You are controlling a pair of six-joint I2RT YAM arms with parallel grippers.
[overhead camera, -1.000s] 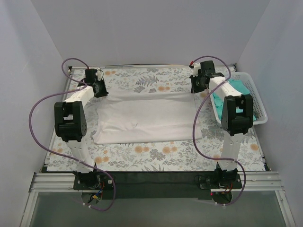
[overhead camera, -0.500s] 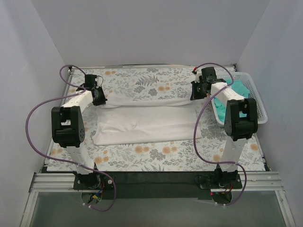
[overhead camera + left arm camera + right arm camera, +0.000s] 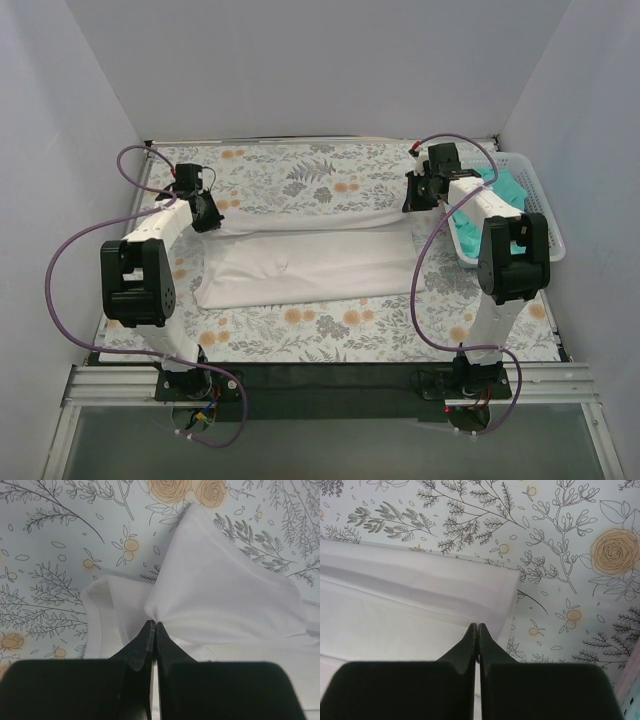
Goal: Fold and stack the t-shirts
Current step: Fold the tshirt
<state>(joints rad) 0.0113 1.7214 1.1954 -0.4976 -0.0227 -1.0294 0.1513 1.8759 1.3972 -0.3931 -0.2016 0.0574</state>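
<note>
Status: early stage. The white t-shirt (image 3: 310,255) lies spread across the middle of the counter (image 3: 300,170), long side running left to right. The left hand (image 3: 205,213) is clenched on a pinch of cloth at the shirt's far left corner. The right hand (image 3: 417,197) is clenched on the far right edge. Both wrist views confirm these grips. The far edge appears raised into a ridge, though the overhead view is too coarse to be sure.

Judgement: the first fold is under way and not yet laid. The teal-green t-shirt (image 3: 503,187) sits bunched in the basket (image 3: 547,215) at the right, unfolded. No stack exists, so most of the task remains.
</note>
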